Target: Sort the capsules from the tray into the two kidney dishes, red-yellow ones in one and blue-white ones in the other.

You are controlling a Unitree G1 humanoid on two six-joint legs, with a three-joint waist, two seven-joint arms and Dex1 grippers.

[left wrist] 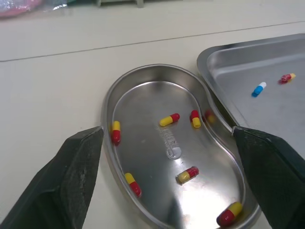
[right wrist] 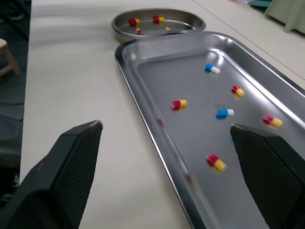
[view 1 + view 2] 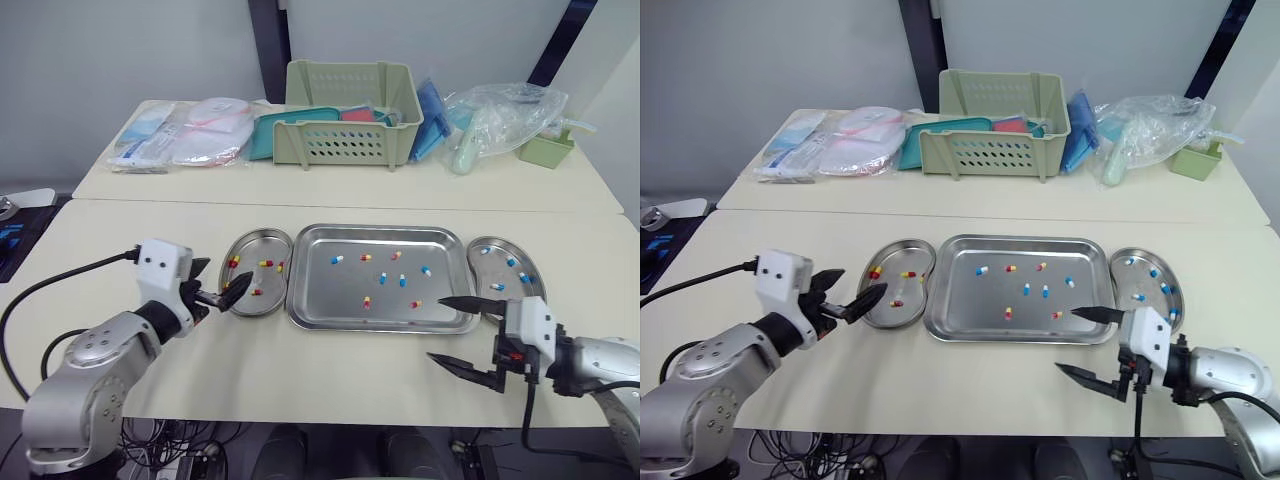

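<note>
Task status: partly done; this is judged from how the capsules lie now.
Left kidney dish (image 3: 250,247): holds red-yellow capsules (image 1: 169,119) only; six can be counted in the left wrist view.
Right kidney dish (image 3: 480,270): holds a few blue-white capsules (image 3: 510,262) only.
Tray (image 3: 380,229): sits on the counter (image 3: 300,370) between the two dishes, with each dish just beside one of its ends.
Left to sort: about eight loose capsules (image 3: 382,279) of both colours are spread well apart across the tray floor.
Left pincer (image 3: 226,272): fingers are spread wide with nothing between them. It hovers over the near rim of the left kidney dish.
Left arm pose: forearm reaches in from the near left, with the pincer aimed across the dish toward the tray.
Right pincer (image 3: 436,329): fingers are spread wide and empty. It sits at the tray's near right corner, one finger over the rim and the other over bare counter.
Right arm pose: forearm lies low along the near right edge of the counter, with the pincer aimed leftward down the length of the tray.
Step in hand: probably drawing back after a release into the left kidney dish, since neither pincer carries a capsule.
</note>
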